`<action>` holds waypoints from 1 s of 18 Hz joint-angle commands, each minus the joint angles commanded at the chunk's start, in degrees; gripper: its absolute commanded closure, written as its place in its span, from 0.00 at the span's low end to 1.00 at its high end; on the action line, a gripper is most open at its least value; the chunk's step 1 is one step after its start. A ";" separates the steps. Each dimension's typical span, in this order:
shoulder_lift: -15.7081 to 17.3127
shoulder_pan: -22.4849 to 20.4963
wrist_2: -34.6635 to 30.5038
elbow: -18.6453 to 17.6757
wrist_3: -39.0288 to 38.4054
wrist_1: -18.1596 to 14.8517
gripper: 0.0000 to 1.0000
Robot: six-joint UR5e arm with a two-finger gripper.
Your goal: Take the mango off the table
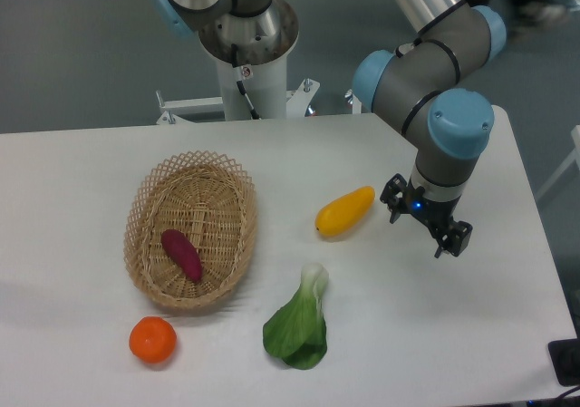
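Right of mango (344, 211), tool (426, 223) open.

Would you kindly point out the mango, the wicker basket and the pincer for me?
mango (344, 211), fixed camera, middle of its yellow body
wicker basket (237, 192), fixed camera, right-hand woven rim
pincer (427, 222), fixed camera, midway between its fingertips

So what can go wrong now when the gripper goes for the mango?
1. The mango is smooth and rounded, and it lies at a slant on the table. If the open gripper closes off-centre, the fruit may slip or roll away.
2. The bok choy lies just below the mango; a pushed mango could roll into it.
3. The gripper sits to the mango's right, so a low sideways approach could knock it towards the basket.
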State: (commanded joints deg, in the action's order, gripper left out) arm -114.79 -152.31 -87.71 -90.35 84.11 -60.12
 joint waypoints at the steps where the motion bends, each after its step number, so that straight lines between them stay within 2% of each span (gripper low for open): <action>1: 0.00 0.00 0.00 -0.09 0.00 0.00 0.00; 9: 0.09 -0.35 0.44 -0.35 0.00 -0.09 0.00; 14: 2.02 -0.70 2.46 -4.91 0.00 0.18 0.00; 18: 2.29 -0.53 2.11 -6.41 -0.09 0.26 0.00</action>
State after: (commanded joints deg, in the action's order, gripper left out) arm -112.50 -152.84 -85.60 -96.76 84.02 -59.85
